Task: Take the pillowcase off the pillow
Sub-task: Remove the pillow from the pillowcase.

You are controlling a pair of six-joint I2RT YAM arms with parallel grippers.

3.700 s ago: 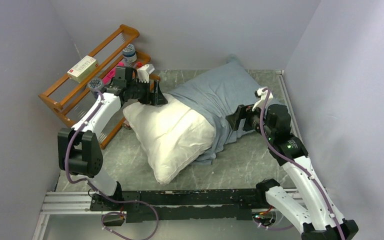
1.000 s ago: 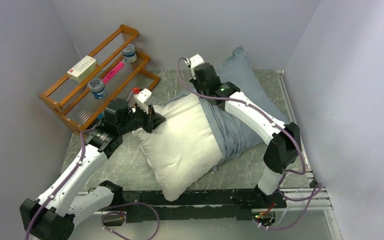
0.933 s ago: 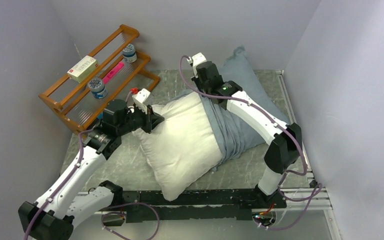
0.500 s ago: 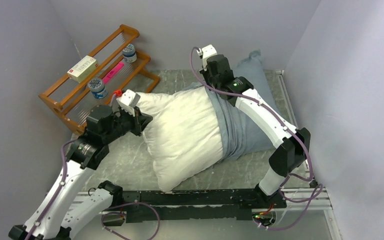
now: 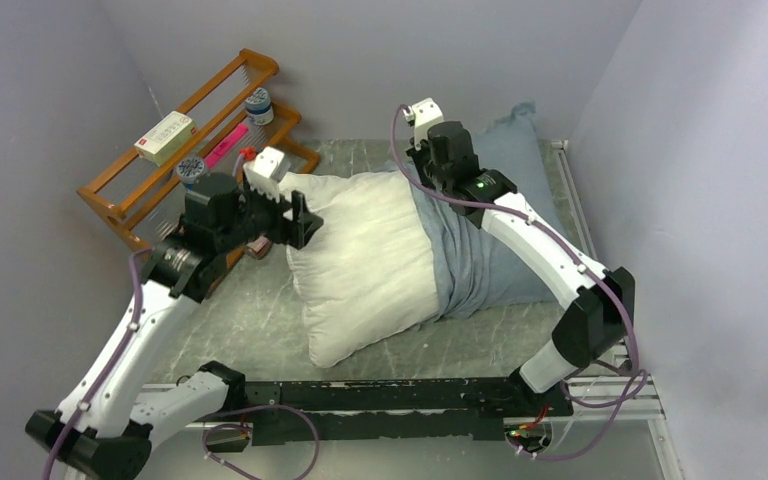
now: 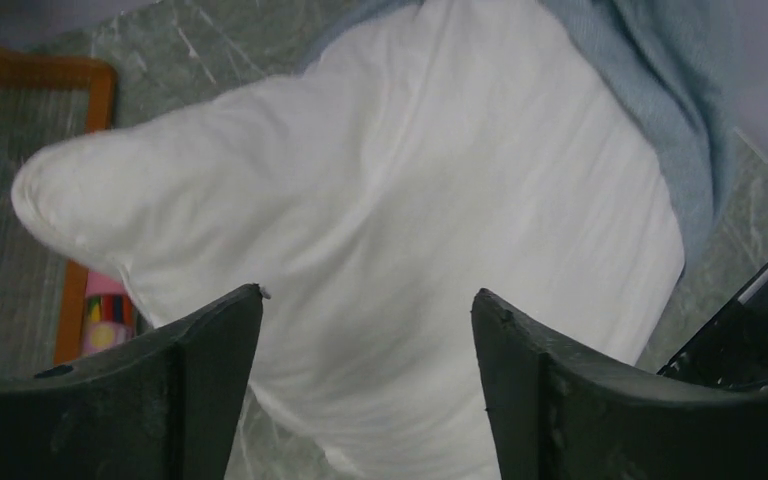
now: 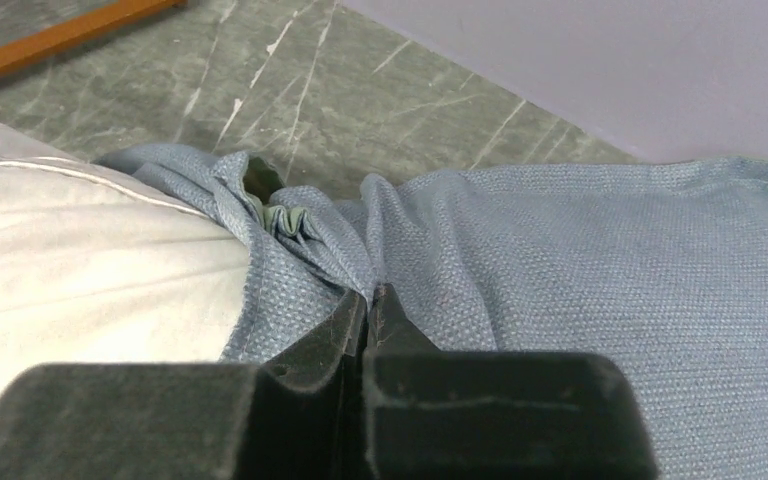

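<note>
The white pillow [image 5: 360, 265] lies across the middle of the table, its right end still inside the blue-grey pillowcase [image 5: 485, 255]. The left gripper [image 5: 304, 220] hovers at the pillow's left corner, open, with nothing between its fingers. In the left wrist view the left gripper [image 6: 365, 295] is apart from the pillow [image 6: 390, 190], with the pillowcase [image 6: 665, 90] beyond. The right gripper [image 5: 420, 176] is at the back, shut on a bunched fold at the pillowcase's open edge. The right wrist view shows the right gripper [image 7: 368, 292] pinching the pillowcase [image 7: 580, 260] next to the pillow [image 7: 70, 270].
A wooden rack [image 5: 120, 190] stands at the back left, close to the left arm, holding a box [image 5: 163, 137], two jars [image 5: 258, 103] and a pink item [image 5: 224, 148]. Walls close in on the left, back and right. A black rail [image 5: 390, 395] runs along the near edge.
The left gripper let go of the pillow's corner, opened and rose back toward the rack. The right gripper moved toward the back and shut on a fold of the pillowcase.
</note>
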